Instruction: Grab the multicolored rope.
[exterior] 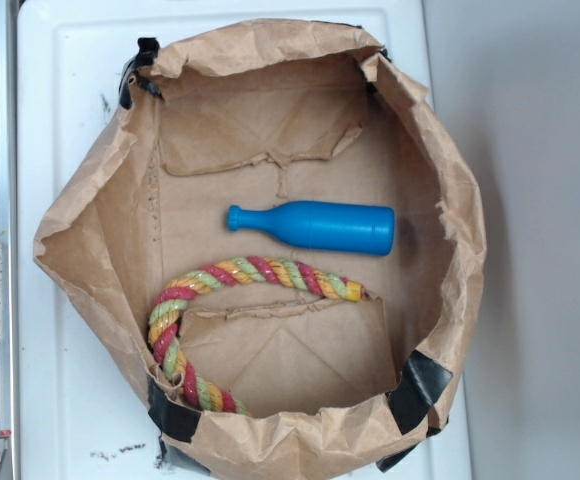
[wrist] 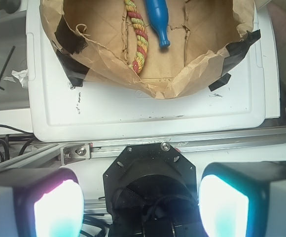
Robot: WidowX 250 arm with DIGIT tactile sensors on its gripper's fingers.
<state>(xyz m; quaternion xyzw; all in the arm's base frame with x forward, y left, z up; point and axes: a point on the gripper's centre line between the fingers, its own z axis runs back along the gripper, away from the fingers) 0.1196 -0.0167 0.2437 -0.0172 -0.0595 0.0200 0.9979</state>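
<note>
Two toys lay in the paper bag [exterior: 90, 210]: the rope [exterior: 185, 300] curled along its lower-left wall, the blue bottle [exterior: 315, 227] just above it.

From the wrist, the hand [wrist: 138, 207] stood wide, well short of the bag; descending, it might snag the crumpled rim or catch the bottle instead.

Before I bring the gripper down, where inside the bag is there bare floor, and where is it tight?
Bare floor lies behind the blue bottle toward the paper bag back wall, and inside the curve of the multicolored rope. The strip between rope and bottle is narrow. The gripper is open, outside the bag.
</note>
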